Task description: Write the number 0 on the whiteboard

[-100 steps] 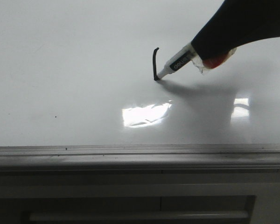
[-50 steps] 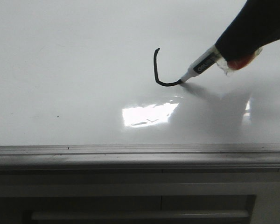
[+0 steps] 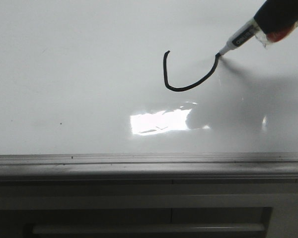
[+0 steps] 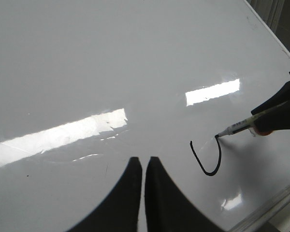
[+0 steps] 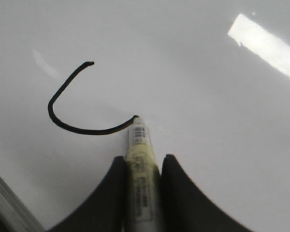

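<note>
Right gripper (image 5: 142, 176) clamps white marker pen (image 5: 137, 154) tilted, tip touching glossy white whiteboard (image 3: 64, 74) to close half-drawn black 0 (image 3: 181, 82); left gripper (image 4: 144, 169) fingers nearly together, empty.

whiteboard (image 3: 64, 74): glossy white, with bright white patches of reflected light; its edge rail is ridged grey
number 0 (image 3: 181, 79): thin black line, only a part-drawn open curve, ending at the pen tip ahead of the right jaws
marker (image 5: 141, 166): white barrel with small black print and a barcode-like block; pale yellowish between the right jaws
right gripper (image 5: 142, 166): black jaws; a red-orange patch under clear tape in the front view
left gripper (image 4: 144, 166): black jaws
cabinet front (image 3: 149, 218): dark grey, with a lighter grey handle
</note>
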